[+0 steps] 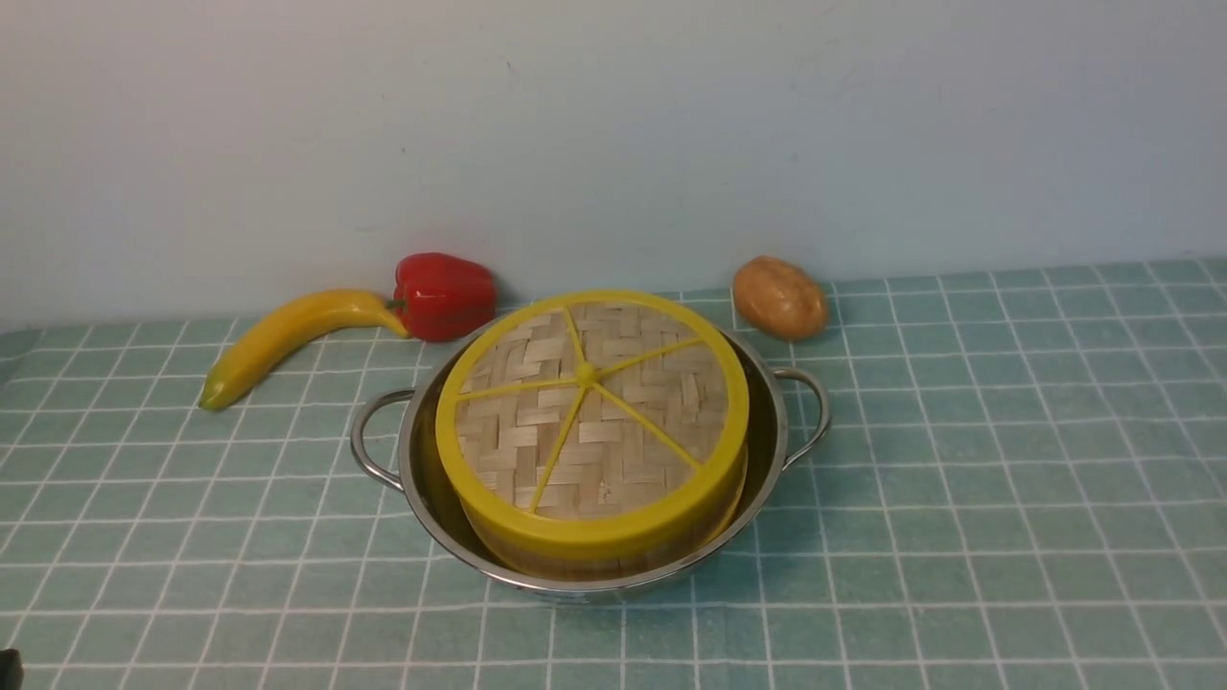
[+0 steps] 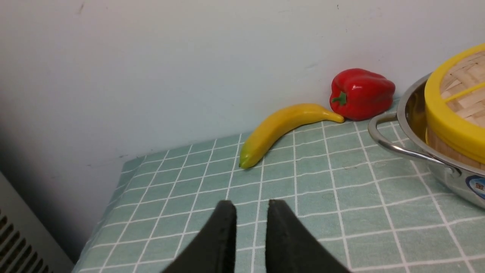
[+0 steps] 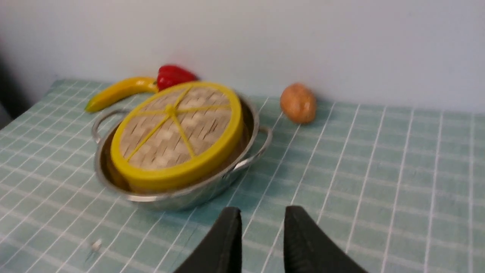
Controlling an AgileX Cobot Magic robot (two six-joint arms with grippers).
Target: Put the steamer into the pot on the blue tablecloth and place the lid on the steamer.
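The shiny pot (image 1: pixel 767 431) stands on the blue tablecloth (image 1: pixel 959 479) in the middle of the front view. Inside it sits the bamboo steamer (image 1: pixel 575 561), of which only the wall shows. The woven lid (image 1: pixel 590 412) with its yellow rim and spokes rests on top, leaning a little toward the front. In the left wrist view my left gripper (image 2: pixel 252 204) hovers open over bare cloth, well to the left of the pot's handle (image 2: pixel 394 148). My right gripper (image 3: pixel 262 209) is open too, above the cloth near the pot (image 3: pixel 182 197), apart from it. Neither holds anything.
A yellow banana (image 1: pixel 288 335) and a red pepper (image 1: pixel 444 294) lie by the wall behind the pot on the left. A brown potato (image 1: pixel 779 297) lies behind it on the right. The cloth's left edge (image 2: pixel 113 197) drops off near my left gripper.
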